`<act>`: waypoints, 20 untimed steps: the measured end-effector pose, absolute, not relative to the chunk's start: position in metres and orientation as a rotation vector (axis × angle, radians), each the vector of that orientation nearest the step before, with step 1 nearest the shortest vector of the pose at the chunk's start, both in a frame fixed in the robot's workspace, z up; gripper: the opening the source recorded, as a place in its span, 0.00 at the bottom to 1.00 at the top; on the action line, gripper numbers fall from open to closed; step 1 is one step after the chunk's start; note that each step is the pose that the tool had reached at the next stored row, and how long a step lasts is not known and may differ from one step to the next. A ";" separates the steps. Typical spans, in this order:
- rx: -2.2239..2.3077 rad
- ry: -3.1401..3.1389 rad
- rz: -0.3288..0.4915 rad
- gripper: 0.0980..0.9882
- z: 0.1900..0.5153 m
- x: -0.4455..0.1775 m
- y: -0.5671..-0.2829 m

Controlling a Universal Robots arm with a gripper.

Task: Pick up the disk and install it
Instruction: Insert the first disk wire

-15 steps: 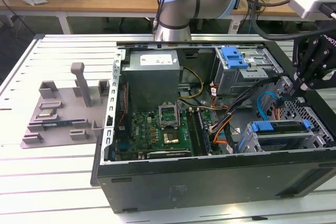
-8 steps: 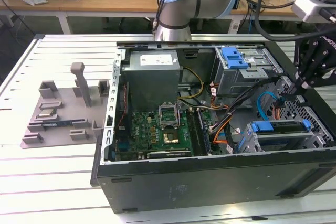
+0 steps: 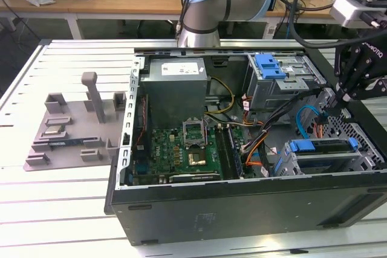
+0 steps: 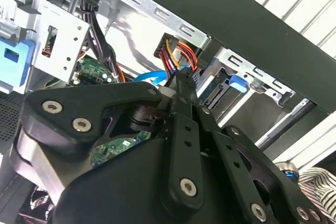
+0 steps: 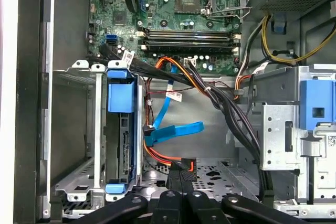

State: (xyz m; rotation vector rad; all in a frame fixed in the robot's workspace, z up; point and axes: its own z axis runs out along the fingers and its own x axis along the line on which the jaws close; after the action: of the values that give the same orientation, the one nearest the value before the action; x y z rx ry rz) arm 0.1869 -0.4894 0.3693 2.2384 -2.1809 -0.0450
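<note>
The disk [image 3: 322, 145], in its blue carrier frame, sits slotted in the lower drive cage of the open computer case, at the exterior view's right. The first wrist view shows the disk [image 5: 122, 129] edge-on in that cage, blue tabs at both ends. My gripper [image 3: 327, 115] hangs inside the case just above and behind the cage. In the first wrist view the gripper [image 5: 182, 182] has its fingers together near a black power connector [image 5: 187, 164] with orange and red wires, a short way from the disk's connector edge. The second wrist view shows the gripper [image 4: 182, 85] below those coloured wires [image 4: 178, 56].
A grey plastic stand [image 3: 72, 131] with upright posts stands on the table left of the case. Inside the case are the motherboard [image 3: 181, 149], power supply [image 3: 175, 83], an upper cage with a blue latch [image 3: 270, 66], a loose blue data cable [image 5: 173, 129] and cable bundles [image 5: 226, 103].
</note>
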 end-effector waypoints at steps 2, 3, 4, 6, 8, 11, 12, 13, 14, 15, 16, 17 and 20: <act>2.238 -2.181 -0.045 0.01 0.369 0.187 -0.489; 2.238 -2.181 -0.045 0.02 0.369 0.187 -0.489; 2.238 -2.181 -0.045 0.02 0.369 0.187 -0.489; 2.238 -2.181 -0.045 0.08 0.369 0.187 -0.489; 2.238 -2.180 -0.044 0.15 0.369 0.187 -0.489; 2.234 -2.176 -0.035 0.23 0.367 0.187 -0.488; 2.227 -2.171 -0.022 0.23 0.365 0.187 -0.487; 2.225 -2.169 -0.017 0.23 0.363 0.187 -0.486; 2.225 -2.168 -0.016 0.23 0.361 0.187 -0.485; 2.225 -2.168 -0.016 0.23 0.359 0.187 -0.485; 2.225 -2.168 -0.017 0.23 0.358 0.187 -0.485; 2.225 -2.168 -0.017 0.23 0.357 0.187 -0.486; 2.224 -2.168 -0.015 0.23 0.356 0.187 -0.486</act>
State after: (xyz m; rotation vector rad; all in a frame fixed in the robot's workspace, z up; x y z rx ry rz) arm 0.1870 -0.4859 0.3562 2.2241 -2.1677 -0.0152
